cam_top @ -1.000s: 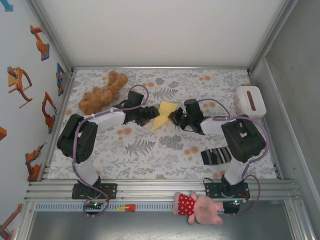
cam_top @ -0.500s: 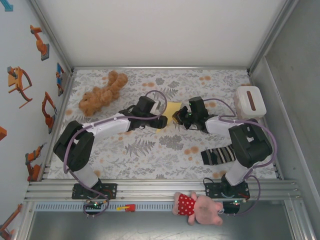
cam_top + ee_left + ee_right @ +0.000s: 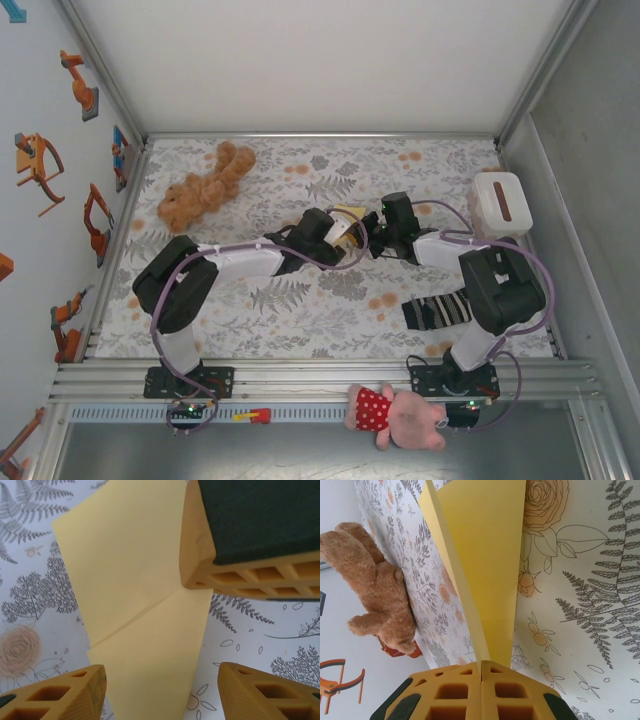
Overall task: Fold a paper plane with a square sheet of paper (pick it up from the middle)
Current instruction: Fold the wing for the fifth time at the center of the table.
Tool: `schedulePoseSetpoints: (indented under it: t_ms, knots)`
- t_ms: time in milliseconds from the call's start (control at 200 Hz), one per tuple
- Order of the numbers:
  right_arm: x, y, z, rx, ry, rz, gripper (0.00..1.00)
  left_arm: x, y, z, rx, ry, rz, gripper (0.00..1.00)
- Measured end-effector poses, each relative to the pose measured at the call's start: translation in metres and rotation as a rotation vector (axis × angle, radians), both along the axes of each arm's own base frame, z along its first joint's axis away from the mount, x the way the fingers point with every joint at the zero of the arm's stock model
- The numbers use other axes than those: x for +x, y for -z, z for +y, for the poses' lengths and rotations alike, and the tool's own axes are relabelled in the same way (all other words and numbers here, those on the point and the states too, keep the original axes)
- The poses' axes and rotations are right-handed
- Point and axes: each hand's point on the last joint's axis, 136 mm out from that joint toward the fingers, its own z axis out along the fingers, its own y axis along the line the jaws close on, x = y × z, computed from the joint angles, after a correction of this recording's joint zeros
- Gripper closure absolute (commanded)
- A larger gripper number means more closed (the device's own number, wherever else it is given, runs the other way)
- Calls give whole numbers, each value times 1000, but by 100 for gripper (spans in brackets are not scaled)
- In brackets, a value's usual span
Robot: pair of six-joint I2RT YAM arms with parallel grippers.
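The folded pale-yellow sheet of paper (image 3: 347, 221) is held above the floral tablecloth (image 3: 300, 300) in the middle of the table, between the two grippers. In the left wrist view a diagonal crease crosses the sheet (image 3: 140, 595).

The right gripper (image 3: 481, 672) has its fingers pressed together on the edge of the sheet (image 3: 485, 555). The left gripper (image 3: 160, 672) has its fingers wide apart, and the paper passes between them without touching them. The brown teddy bear (image 3: 205, 185) lies well apart, at the far left.

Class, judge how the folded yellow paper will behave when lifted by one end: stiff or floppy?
Probably light: the folded paper juts unsagging from the right tool. Its crease likely stiffens it lengthwise. Thin layers would probably crumple under a hard push.
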Motion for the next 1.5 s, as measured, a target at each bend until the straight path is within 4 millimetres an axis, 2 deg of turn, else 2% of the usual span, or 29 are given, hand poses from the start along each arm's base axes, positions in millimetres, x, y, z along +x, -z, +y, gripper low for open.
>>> schedulePoseSetpoints:
  t_ms: [120, 255, 486, 811, 886, 961, 1062, 1152, 1277, 1502]
  knots:
    - [0, -7, 0, 14, 5, -6, 100, 3, -2, -3, -12, 25, -44, 48]
    - [1, -13, 0, 33, 11, -5, 100, -3, 7, -1, -12, 51, -35, 51]
    - [0, -13, -1, 39, 11, 2, 100, -7, 16, 2, -27, 65, -18, 61]
    - [-3, -9, -2, 31, 11, 25, 100, -4, 13, 1, -56, 74, -17, 73]
    - [-4, -8, -3, 27, 11, 33, 92, -5, 13, 0, -61, 79, -12, 78]
    - [-6, -6, -3, 24, 13, 45, 81, -7, 13, -1, -66, 85, -6, 83]
    - [-8, -4, -5, 16, 10, 56, 59, -8, 14, -2, -72, 92, 4, 87]
    - [-9, 0, -9, -8, 3, 62, 49, -8, 17, -2, -77, 95, 18, 89]
    - [-11, 3, -24, -64, 13, 63, 44, -6, 22, 0, -96, 90, 48, 89]
    - [-6, -14, -54, -162, 46, -10, 43, -6, 30, 0, -141, 79, 108, 90]
